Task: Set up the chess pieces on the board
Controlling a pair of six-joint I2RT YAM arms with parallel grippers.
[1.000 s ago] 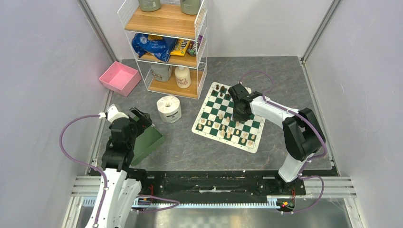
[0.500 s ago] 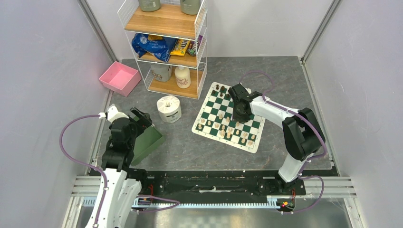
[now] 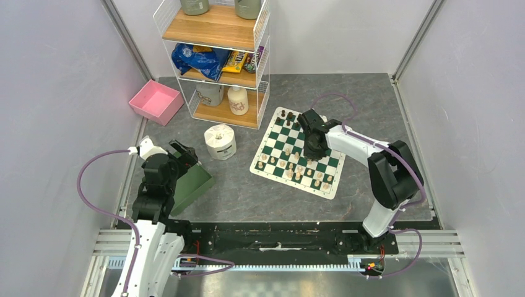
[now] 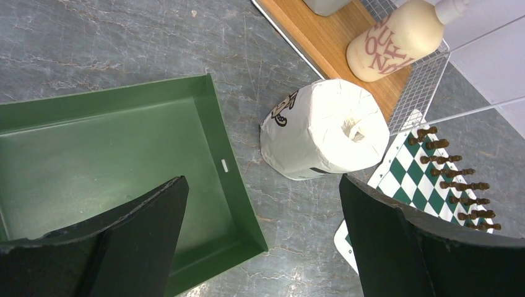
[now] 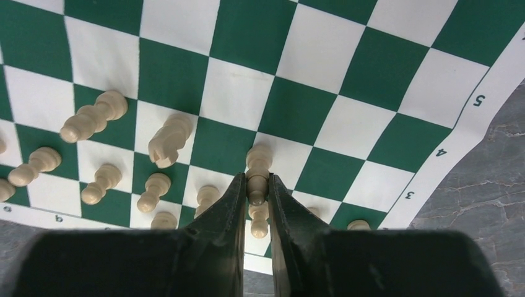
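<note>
Green-white checkered board (image 5: 297, 111); cream pieces (image 5: 93, 117), seemingly brown pieces (image 3: 287, 115).

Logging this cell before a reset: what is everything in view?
checkered green-and-white chess board mat: one, right of table centre
cream turned chess pieces: many, mostly the board's near rows
dark brown turned chess pieces: several, board's far edge
white toilet roll: one, left of the board
dark green plastic bin: one, near left
pink plastic bin: one, far left
white wire rack with wooden shelves: one, far edge, holding a blue bag and a cream bottle
grey stone-look table: one, under everything
left claw: one, black, open, by the green bin
right claw: one, black, closed on a cream piece over the board
</note>
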